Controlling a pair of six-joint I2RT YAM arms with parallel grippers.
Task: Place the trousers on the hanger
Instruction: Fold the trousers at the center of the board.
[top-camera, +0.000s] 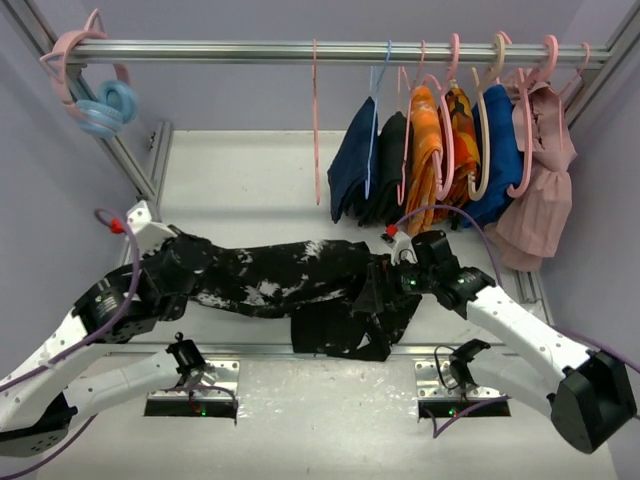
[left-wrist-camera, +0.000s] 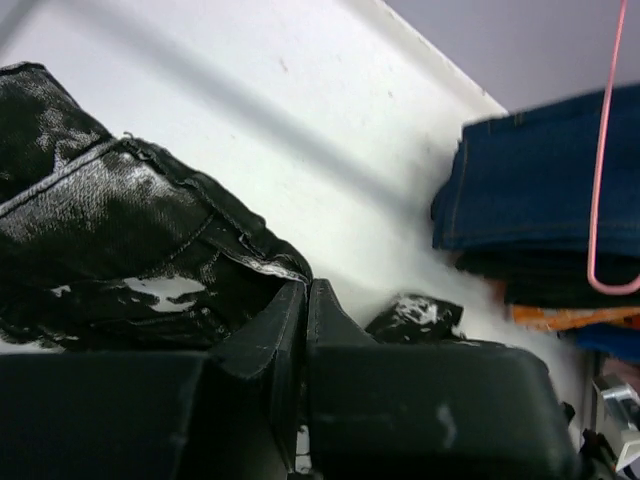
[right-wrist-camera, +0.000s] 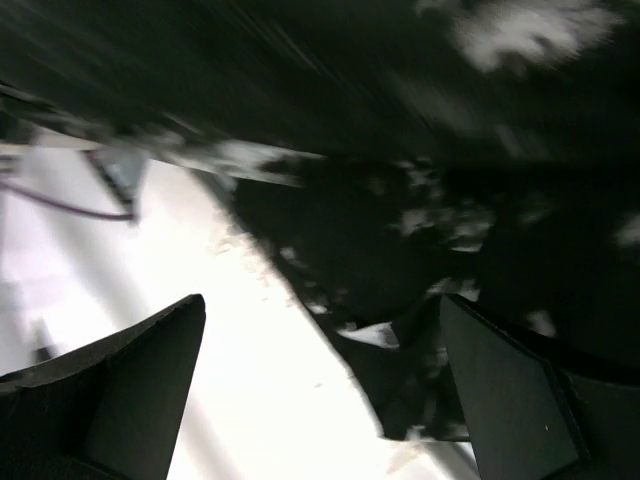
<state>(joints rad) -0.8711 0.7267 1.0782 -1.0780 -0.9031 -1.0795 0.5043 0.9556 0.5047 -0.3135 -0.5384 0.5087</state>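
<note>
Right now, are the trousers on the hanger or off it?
Off it. The trousers lie across the table, and the thin pink hanger hangs bare from the rail.

Black trousers (top-camera: 285, 282), splashed with ragged white blotches. Thin hanger (top-camera: 316, 120), pale pink. Navy garment (top-camera: 352, 172), light stitching. Orange garment (top-camera: 426, 150), streaky tie-dye.

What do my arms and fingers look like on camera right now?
Both the left arm and right arm are white links with black joint housings. A thin purple cable loops along each, with a red fitting near the wrist. The fingers are matte black, blunt wedges.
</note>
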